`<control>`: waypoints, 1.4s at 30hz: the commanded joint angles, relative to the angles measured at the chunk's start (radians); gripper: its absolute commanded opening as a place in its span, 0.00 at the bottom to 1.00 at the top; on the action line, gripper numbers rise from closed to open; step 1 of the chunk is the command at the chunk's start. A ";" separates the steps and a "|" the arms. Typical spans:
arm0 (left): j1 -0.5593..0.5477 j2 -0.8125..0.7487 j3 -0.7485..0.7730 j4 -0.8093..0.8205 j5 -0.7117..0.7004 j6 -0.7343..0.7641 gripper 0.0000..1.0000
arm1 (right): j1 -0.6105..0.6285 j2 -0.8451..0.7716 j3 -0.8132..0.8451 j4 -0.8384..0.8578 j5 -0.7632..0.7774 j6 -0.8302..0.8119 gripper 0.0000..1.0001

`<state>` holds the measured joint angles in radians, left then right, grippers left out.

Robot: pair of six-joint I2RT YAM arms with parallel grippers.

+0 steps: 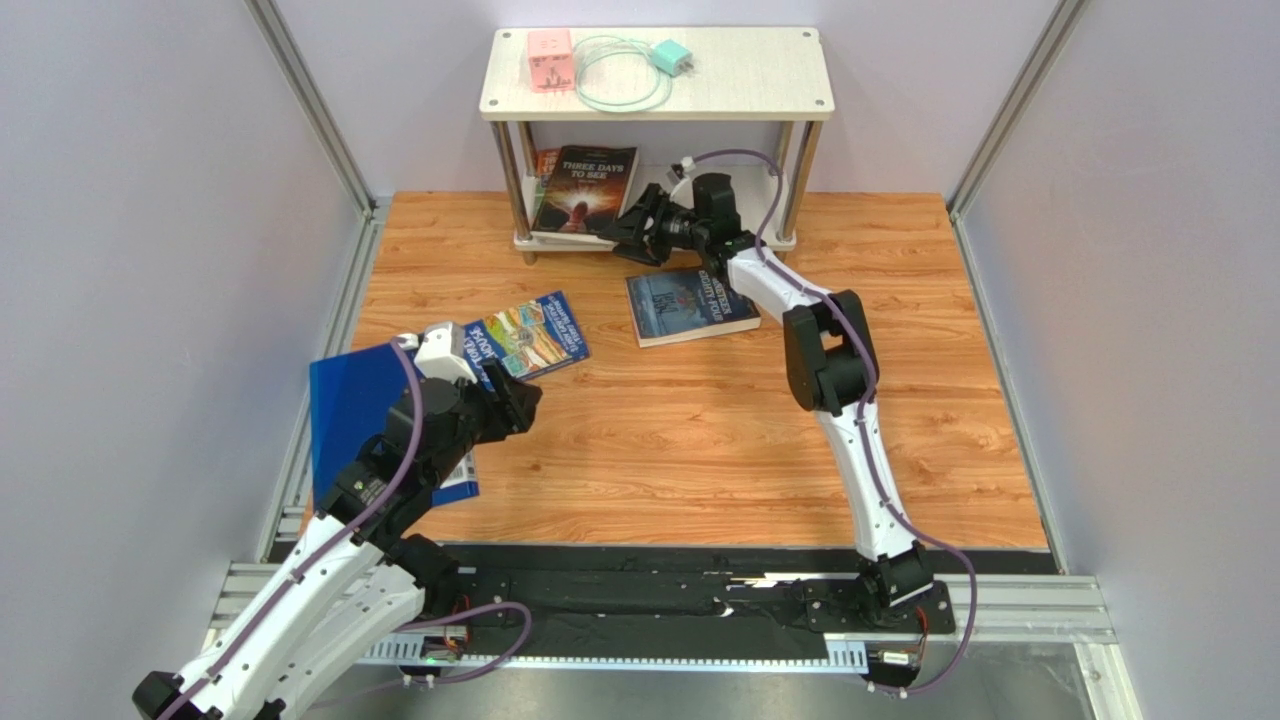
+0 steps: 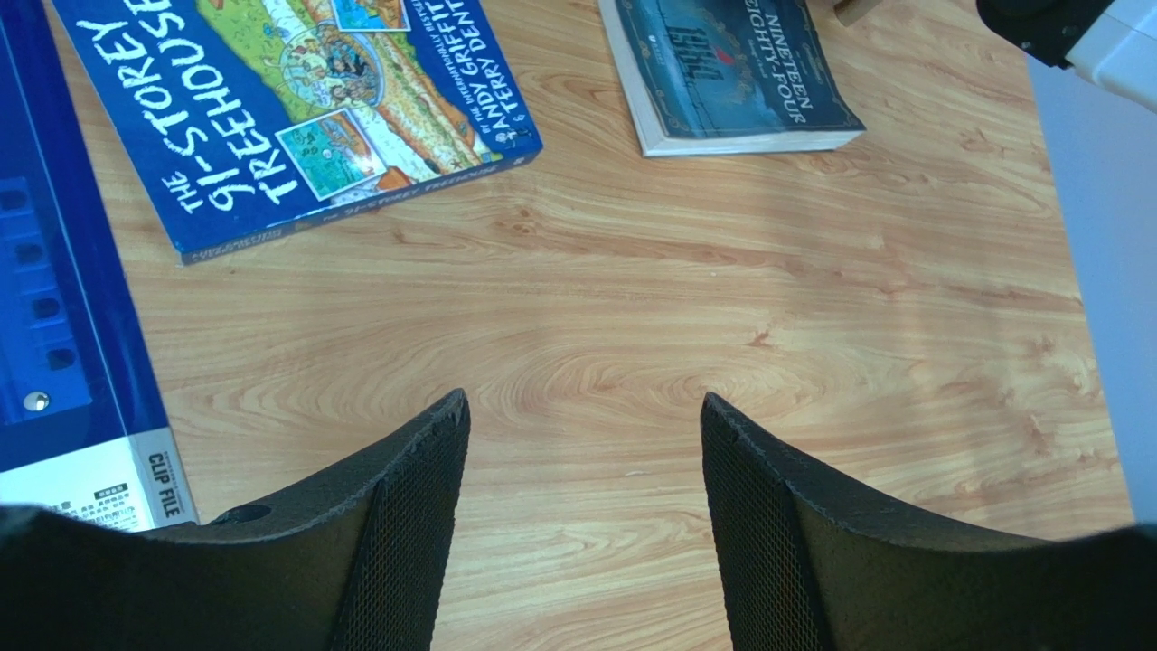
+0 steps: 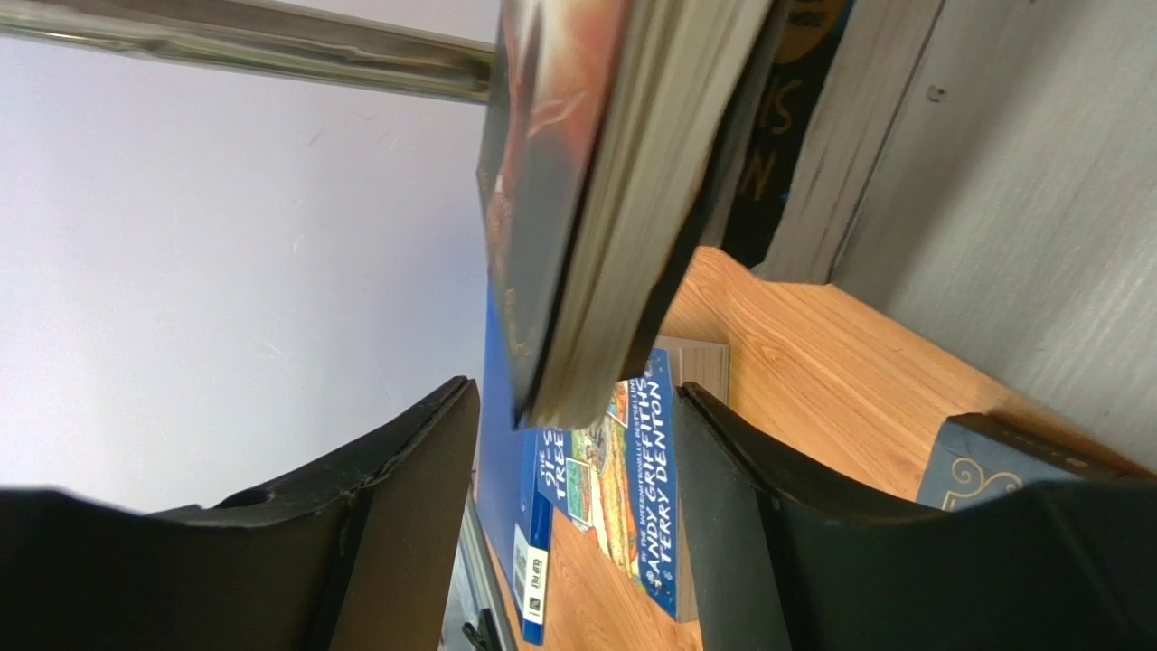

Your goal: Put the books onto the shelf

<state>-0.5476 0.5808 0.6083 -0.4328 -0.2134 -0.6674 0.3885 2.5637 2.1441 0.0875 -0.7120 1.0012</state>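
Observation:
The shelf stands at the back. On its lower board a black book leans upright, with an orange book behind it. My right gripper is open just right of the black book. In the right wrist view that book's corner hangs between the fingertips of the right gripper, with a gap on each side. A dark blue-grey book and a blue cartoon book lie flat on the table. My left gripper is open over bare wood, near the blue book.
A blue clip file lies at the table's left edge, partly under the left arm. A pink block, a coiled cable and a teal plug sit on the shelf's top board. Grey walls enclose the table.

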 commanded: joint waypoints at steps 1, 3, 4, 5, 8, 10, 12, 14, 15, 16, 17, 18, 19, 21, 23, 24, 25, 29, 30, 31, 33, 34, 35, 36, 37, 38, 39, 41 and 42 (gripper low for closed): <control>0.000 0.005 -0.010 0.037 0.012 0.000 0.68 | -0.005 -0.125 -0.061 0.089 0.031 -0.024 0.60; 0.000 0.007 -0.015 0.042 0.016 -0.001 0.68 | -0.005 -0.131 -0.066 0.084 0.026 -0.027 0.60; 0.000 0.004 -0.016 0.043 0.017 -0.001 0.68 | -0.005 -0.135 -0.064 0.072 0.031 -0.035 0.60; 0.000 0.007 -0.021 0.045 0.017 -0.004 0.68 | -0.005 -0.135 -0.061 0.058 0.037 -0.042 0.59; 0.000 0.008 -0.028 0.054 0.022 -0.004 0.68 | -0.007 -0.120 -0.029 0.024 0.043 -0.055 0.52; 0.000 0.010 -0.028 0.055 0.022 -0.004 0.68 | -0.007 -0.112 -0.009 0.020 0.046 -0.053 0.46; 0.000 0.014 -0.028 0.063 0.019 -0.001 0.68 | -0.007 -0.093 0.010 0.014 0.057 -0.052 0.36; 0.000 0.022 -0.027 0.066 0.014 0.002 0.68 | -0.005 -0.071 0.059 -0.009 0.055 -0.049 0.29; 0.000 0.031 -0.024 0.075 0.016 0.005 0.68 | -0.005 -0.057 0.071 -0.009 0.055 -0.044 0.27; 0.000 0.037 -0.024 0.077 0.016 0.006 0.68 | -0.005 -0.051 0.083 -0.017 0.057 -0.044 0.24; 0.000 0.043 -0.018 0.078 0.017 0.009 0.68 | -0.005 -0.045 0.114 -0.026 0.071 -0.050 0.21; 0.000 0.057 -0.015 0.083 0.016 0.012 0.68 | -0.005 -0.033 0.131 -0.046 0.074 -0.053 0.19; 0.000 0.065 -0.010 0.086 0.014 0.015 0.68 | -0.005 -0.025 0.148 -0.061 0.080 -0.059 0.14; 0.000 0.083 0.001 0.092 0.012 0.023 0.68 | -0.005 -0.011 0.198 -0.095 0.101 -0.070 0.13; 0.000 0.093 0.010 0.097 0.012 0.029 0.68 | -0.008 0.009 0.223 -0.127 0.112 -0.073 0.13; 0.000 0.102 0.011 0.106 0.009 0.032 0.68 | -0.008 0.012 0.230 -0.129 0.108 -0.073 0.13; 0.000 0.105 0.011 0.111 0.009 0.035 0.68 | -0.010 0.013 0.226 -0.123 0.102 -0.073 0.16; 0.000 0.158 0.046 0.177 -0.012 0.069 0.68 | -0.011 -0.083 0.044 -0.011 0.042 -0.072 0.22; 0.000 0.204 0.065 0.184 -0.020 0.086 0.68 | -0.010 -0.114 -0.060 0.029 0.043 -0.078 0.24; 0.000 0.233 0.112 0.187 -0.026 0.097 0.68 | -0.010 -0.143 -0.114 0.037 0.043 -0.108 0.27; 0.000 0.335 0.166 0.189 -0.035 0.127 0.68 | -0.008 -0.236 -0.197 0.034 0.055 -0.142 0.29; 0.000 0.368 0.224 0.187 -0.035 0.137 0.68 | -0.008 -0.273 -0.289 0.037 0.060 -0.173 0.30; 0.001 0.407 0.252 0.187 -0.026 0.153 0.68 | -0.008 -0.333 -0.327 0.034 0.068 -0.191 0.31; 0.005 0.485 0.283 0.186 -0.017 0.161 0.68 | -0.008 -0.367 -0.370 0.023 0.077 -0.205 0.31; 0.012 0.522 0.344 0.184 -0.008 0.164 0.68 | -0.008 -0.396 -0.433 0.014 0.089 -0.222 0.32; 0.017 0.598 0.375 0.183 0.020 0.175 0.68 | -0.010 -0.424 -0.464 0.000 0.101 -0.261 0.33; 0.021 0.634 0.404 0.183 0.031 0.178 0.68 | -0.008 -0.477 -0.487 -0.044 0.112 -0.280 0.33; 0.034 0.736 0.484 0.184 0.064 0.187 0.66 | -0.010 -0.528 -0.548 -0.081 0.135 -0.329 0.34; 0.038 0.767 0.507 0.189 0.074 0.190 0.66 | -0.008 -0.571 -0.565 -0.119 0.140 -0.341 0.34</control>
<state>-0.5297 1.2247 1.0111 -0.2703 -0.2012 -0.5312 0.3828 2.1998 1.6295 -0.0017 -0.6147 0.7895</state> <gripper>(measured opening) 0.671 0.333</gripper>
